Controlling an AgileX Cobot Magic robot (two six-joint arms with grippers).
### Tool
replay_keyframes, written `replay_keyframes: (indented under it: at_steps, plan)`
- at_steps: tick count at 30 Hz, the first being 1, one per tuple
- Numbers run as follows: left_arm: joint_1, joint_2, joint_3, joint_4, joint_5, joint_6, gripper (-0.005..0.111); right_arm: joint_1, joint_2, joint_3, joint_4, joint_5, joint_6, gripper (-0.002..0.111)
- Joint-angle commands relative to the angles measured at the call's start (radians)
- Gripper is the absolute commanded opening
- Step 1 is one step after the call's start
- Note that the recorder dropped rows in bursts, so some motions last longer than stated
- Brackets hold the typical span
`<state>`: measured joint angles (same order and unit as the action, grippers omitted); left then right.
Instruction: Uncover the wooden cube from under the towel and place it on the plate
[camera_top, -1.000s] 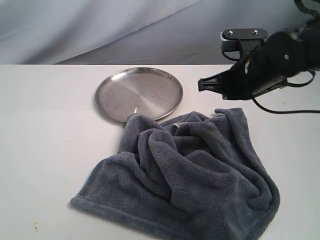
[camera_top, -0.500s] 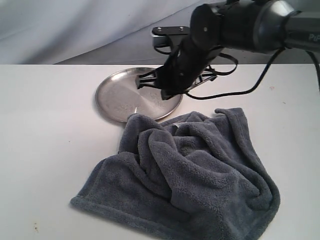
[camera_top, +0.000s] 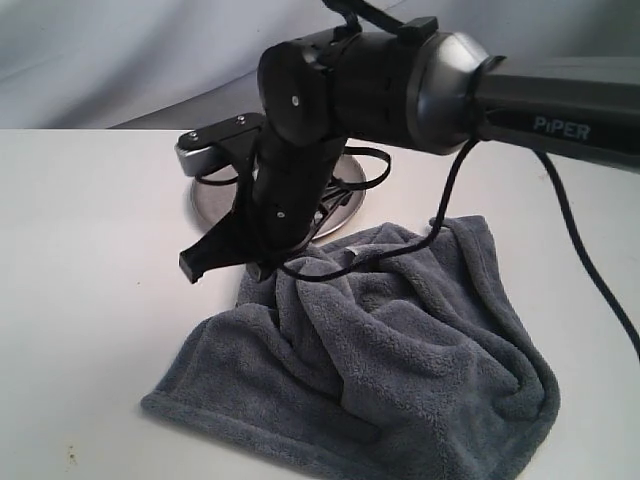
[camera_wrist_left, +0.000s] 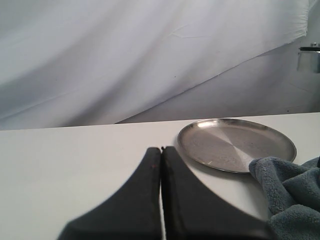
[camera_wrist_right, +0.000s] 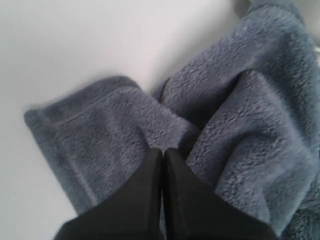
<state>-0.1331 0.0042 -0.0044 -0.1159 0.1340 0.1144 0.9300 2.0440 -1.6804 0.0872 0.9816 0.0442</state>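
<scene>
The blue-grey towel (camera_top: 400, 350) lies crumpled on the white table, its far edge lapping the silver plate (camera_top: 208, 198). The wooden cube is hidden. My right arm reaches across the plate, and most of the plate is hidden behind it. My right gripper (camera_top: 190, 268) is shut and empty, just above the towel's left folds (camera_wrist_right: 250, 115); its tips (camera_wrist_right: 162, 150) point at a fold. My left gripper (camera_wrist_left: 161, 149) is shut and empty, over bare table short of the plate (camera_wrist_left: 235, 145), with a towel corner (camera_wrist_left: 292, 187) beside it. It is out of the exterior view.
The white table (camera_top: 90, 250) stretches bare to the left of the towel and plate. A grey-white cloth backdrop (camera_top: 120, 60) hangs behind the table. A black cable (camera_top: 590, 270) trails from the right arm over the towel's right side.
The right arm has swung from the far right leftward across the plate to the towel's left side. Towel and plate have not moved.
</scene>
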Motion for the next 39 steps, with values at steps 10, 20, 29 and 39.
replay_keyframes:
  at_steps: [10,20,29,39]
  plan:
    - [-0.005,-0.004,0.004,-0.002,-0.002,-0.003,0.000,0.107,-0.178,0.296,-0.026,-0.117,0.023,0.000]
    - [-0.005,-0.004,0.004,-0.002,-0.002,-0.003,0.000,0.107,-0.434,0.566,-0.040,-0.234,0.095,0.000]
    - [-0.005,-0.004,0.004,-0.002,-0.002,-0.003,0.000,0.107,-0.581,0.712,-0.237,-0.232,0.295,0.000]
    - [-0.005,-0.004,0.004,-0.002,-0.002,-0.003,0.000,-0.024,-0.714,0.806,-0.345,-0.196,0.399,0.000]
